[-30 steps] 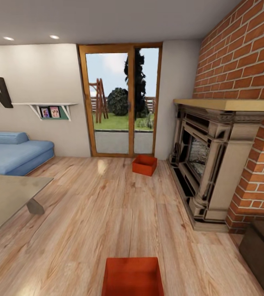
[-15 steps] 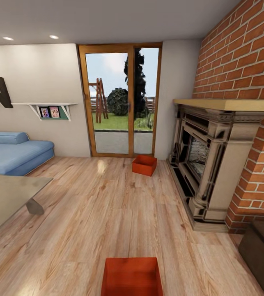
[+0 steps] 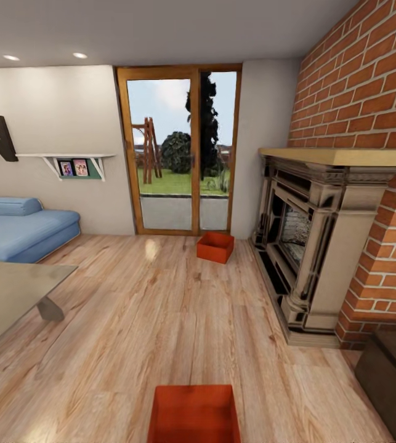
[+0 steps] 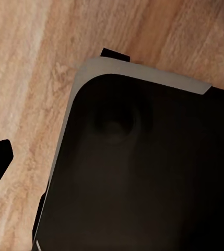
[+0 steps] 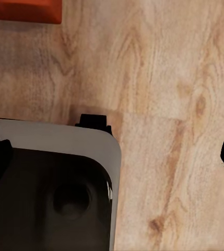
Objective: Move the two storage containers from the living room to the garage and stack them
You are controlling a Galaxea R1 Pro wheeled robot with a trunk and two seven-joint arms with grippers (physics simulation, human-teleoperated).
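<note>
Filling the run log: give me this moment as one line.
room: living room | near container: on wood floor, untouched | far container: by glass doors | carried: none

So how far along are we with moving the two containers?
Nothing looks done yet. Both containers sit on the living room's wood floor: the near container right in front of the robot, the far container by the glass doors beside the fireplace. Neither is gripped. In hand: facing the near one. Left: pick up, carry both to the garage, stack.

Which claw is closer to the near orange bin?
Likely right: the near bin's edge lies just ahead of the right claw; the left claw faces wood floor and the robot's base.
</note>
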